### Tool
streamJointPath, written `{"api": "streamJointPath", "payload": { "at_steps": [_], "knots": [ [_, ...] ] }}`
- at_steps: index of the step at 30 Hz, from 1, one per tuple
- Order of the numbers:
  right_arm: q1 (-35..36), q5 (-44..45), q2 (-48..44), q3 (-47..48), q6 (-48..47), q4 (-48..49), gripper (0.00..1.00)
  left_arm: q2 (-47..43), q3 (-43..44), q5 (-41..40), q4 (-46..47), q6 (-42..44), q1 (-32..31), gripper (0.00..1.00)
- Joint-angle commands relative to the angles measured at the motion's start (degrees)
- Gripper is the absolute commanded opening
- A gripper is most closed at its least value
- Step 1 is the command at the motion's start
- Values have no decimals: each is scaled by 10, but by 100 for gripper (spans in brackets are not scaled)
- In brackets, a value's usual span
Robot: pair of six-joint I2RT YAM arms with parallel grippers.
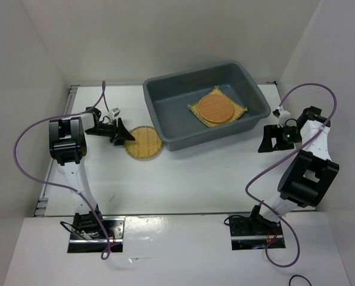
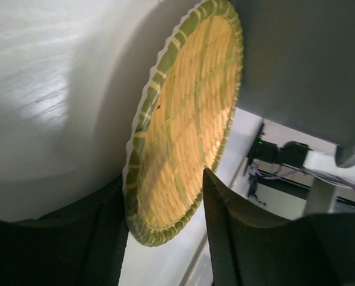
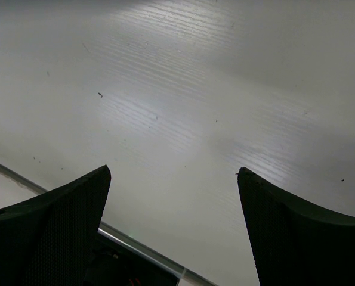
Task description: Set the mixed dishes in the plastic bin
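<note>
Found the left gripper [image 1: 123,136] partly closed about the near rim of the yellow round mat [image 1: 144,143], with one dark finger [image 2: 222,232] on either side of that rim. Could not confirm a firm clamp on the rim as against a mere flanking of it. Noted the mat reaching away from the fingertips across the white worktop [image 1: 213,173], outside the plastic bin [image 1: 172,107], with its far edge just beside the bin's outer wall. Could not tell contact with the wall from a narrow gap, nor a flat mat from a slightly tilted one.

Located the bin directly beyond the mat as seen from the left gripper. Recorded, further on inside the bin, the orange round mat [image 1: 216,108] lying on top of the square yellow mat [image 1: 240,110], both on the bin floor toward the end farthest from the left gripper.

Found the right gripper [image 1: 270,143] spread wide and grasping nothing, with only bare worktop between and beyond its fingers in the wrist view. Placed it near the opposite end of the bin, apart from the bin wall and well apart from the yellow round mat.
</note>
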Motion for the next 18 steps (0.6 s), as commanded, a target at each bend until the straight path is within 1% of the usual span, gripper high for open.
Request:
{"api": "streamJointPath", "payload": {
  "at_steps": [1, 5, 6, 9, 10, 11, 13, 14, 15, 16, 18],
  "knots": [
    [0, 7, -22, -4, -10, -6, 91, 23, -11, 55, -11, 45, -2, 57],
    [0, 7, -27, -4, -15, -6, 91, 29, -11, 87, -16, 50, -2, 57],
    [0, 7, -27, -4, -15, -6, 91, 29, -11, 95, -16, 55, -2, 51],
    [0, 7, -27, -10, -15, -6, 91, 34, -5, 122, -22, 62, -2, 40],
    [0, 13, -27, -10, -15, -6, 91, 41, -5, 128, -27, 62, -2, 30],
    [0, 13, -27, -10, -15, -6, 91, 41, 0, 134, -27, 62, -2, 24],
    [0, 13, -27, -10, -15, -6, 91, 47, 1, 139, -33, 62, -2, 16],
    [0, 13, -32, -16, -15, -6, 91, 47, 1, 139, -33, 62, -2, 7],
    [0, 13, -32, -16, -15, -6, 91, 47, 6, 139, -38, 62, -2, 3],
    [0, 13, -32, -16, -15, -6, 91, 47, 6, 139, -38, 56, -2, 0],
    [0, 7, -38, -21, -10, -6, 91, 42, 18, 139, -38, 47, 3, 0]
  ]
}}
